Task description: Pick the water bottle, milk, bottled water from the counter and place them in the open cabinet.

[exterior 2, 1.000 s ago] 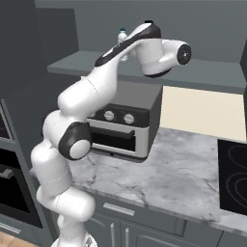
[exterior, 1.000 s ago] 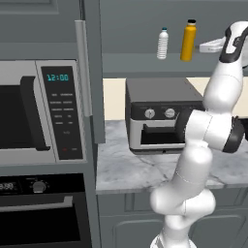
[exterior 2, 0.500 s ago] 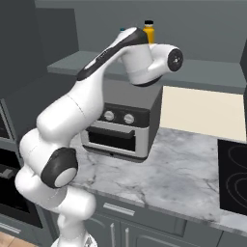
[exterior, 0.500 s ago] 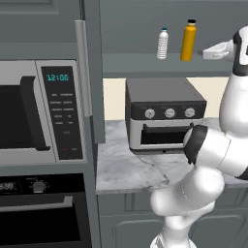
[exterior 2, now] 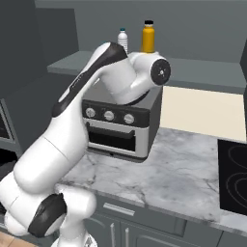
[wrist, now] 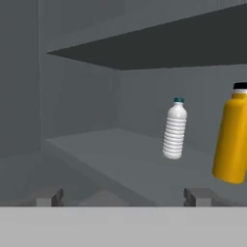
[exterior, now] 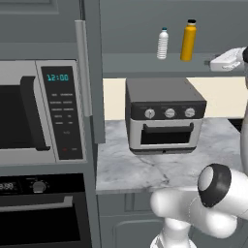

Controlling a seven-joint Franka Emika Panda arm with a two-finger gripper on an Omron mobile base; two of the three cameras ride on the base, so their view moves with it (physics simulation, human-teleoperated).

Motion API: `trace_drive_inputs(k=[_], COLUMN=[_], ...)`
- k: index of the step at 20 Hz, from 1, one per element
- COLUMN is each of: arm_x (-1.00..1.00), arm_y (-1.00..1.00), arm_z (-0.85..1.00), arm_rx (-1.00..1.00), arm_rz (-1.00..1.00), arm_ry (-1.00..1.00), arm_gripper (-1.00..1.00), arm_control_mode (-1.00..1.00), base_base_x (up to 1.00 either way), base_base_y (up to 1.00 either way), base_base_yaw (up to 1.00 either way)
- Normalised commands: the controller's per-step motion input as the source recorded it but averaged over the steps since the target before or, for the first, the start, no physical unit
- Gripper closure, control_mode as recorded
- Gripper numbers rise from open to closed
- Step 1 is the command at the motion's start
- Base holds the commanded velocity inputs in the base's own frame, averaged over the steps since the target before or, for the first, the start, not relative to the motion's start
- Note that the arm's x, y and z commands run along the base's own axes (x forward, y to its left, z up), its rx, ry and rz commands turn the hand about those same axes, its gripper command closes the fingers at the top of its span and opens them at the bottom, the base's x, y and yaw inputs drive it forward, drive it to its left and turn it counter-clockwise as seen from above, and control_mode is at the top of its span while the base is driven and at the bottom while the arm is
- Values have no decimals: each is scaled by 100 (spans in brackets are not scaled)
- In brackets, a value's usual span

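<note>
The orange-yellow water bottle (exterior: 189, 41) (exterior 2: 148, 37) (wrist: 233, 140) and the clear ribbed bottled water (exterior: 163, 43) (exterior 2: 123, 39) (wrist: 174, 129) stand upright side by side on the shelf of the open cabinet (exterior: 135, 63) (exterior 2: 202, 72) (wrist: 106, 154). My gripper (wrist: 123, 198) (exterior: 215, 61) is open, nothing between its fingers. It hovers at shelf height, to the right of the orange bottle and clear of it, looking into the recess. The milk is out of view. The marble counter (exterior: 145, 169) (exterior 2: 183, 164) lies below.
A grey toaster oven (exterior: 164, 116) (exterior 2: 120, 116) with three knobs sits on the counter right under the shelf. A microwave (exterior: 38, 111) and a wall oven (exterior: 38, 213) fill the tall unit at left. A black cooktop (exterior 2: 234, 178) borders the counter at right.
My hand has drawn back to the right, away from the orange bottle, which stays standing on the shelf. The elbow has swung down and forward.
</note>
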Motion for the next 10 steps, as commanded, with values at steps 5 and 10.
trace_drive_inputs(k=[5, 10], arm_x=[-94, -79], arm_y=[11, 23], arm_z=[-17, -29], arm_rx=[-9, -13], arm_rz=[-4, 0], arm_ry=[0, 0], arm_gripper=[-100, -100], arm_control_mode=[-100, -100], base_base_x=[0, 0], base_base_y=[0, 0], base_base_yaw=[0, 0])
